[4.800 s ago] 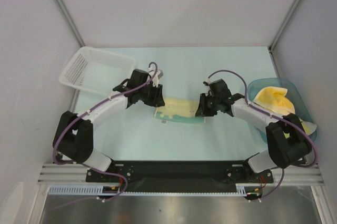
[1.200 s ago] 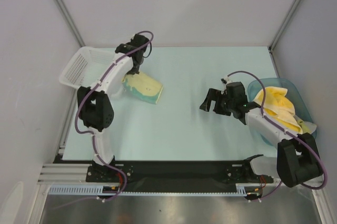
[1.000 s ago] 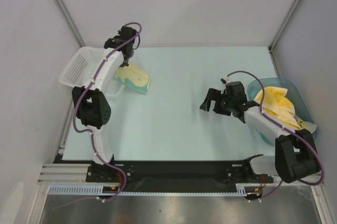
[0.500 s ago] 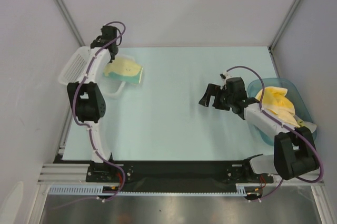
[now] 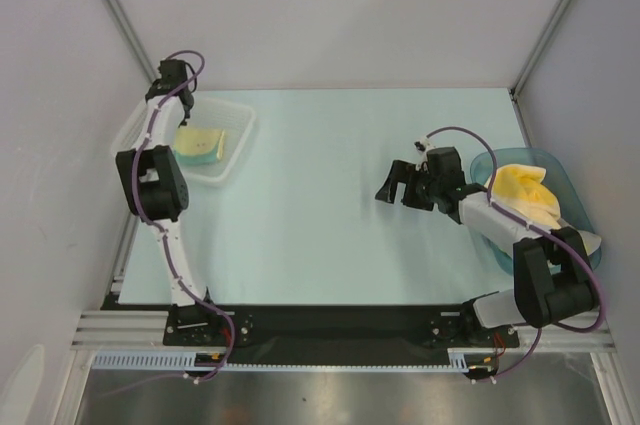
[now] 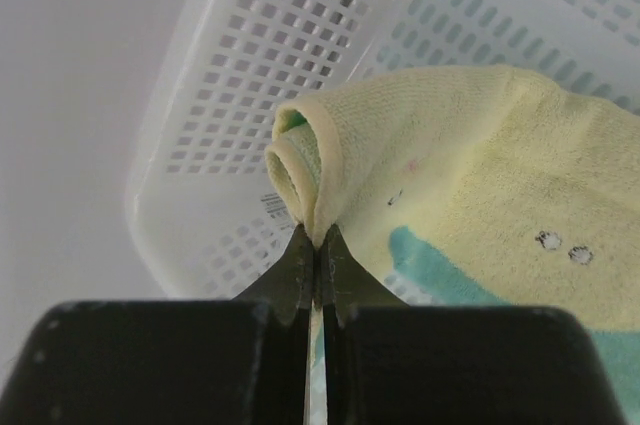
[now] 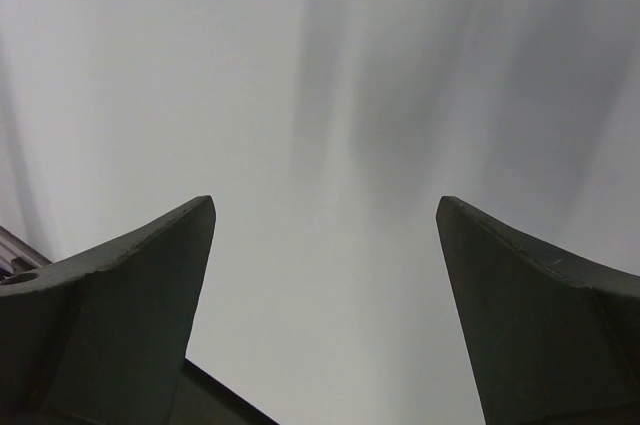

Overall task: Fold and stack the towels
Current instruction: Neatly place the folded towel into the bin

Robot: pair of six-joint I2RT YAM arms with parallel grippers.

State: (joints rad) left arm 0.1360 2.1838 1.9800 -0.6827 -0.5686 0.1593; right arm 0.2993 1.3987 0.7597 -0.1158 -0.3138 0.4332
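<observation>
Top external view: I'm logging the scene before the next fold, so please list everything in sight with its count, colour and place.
folded towel: one, pale yellow with teal, inside the mesh basket, one rolled edge pinched by the left fingers
crumpled towels: count unclear, yellow, heaped in the tub
mesh basket: one, white, far left of the table
tub: one, translucent blue, right edge of the table
table: one, pale blue-green, under everything
left fingers: one pair, black, shut on the folded towel over the mesh basket
right fingers: one pair, black, open and empty, above the table just left of the tub
</observation>
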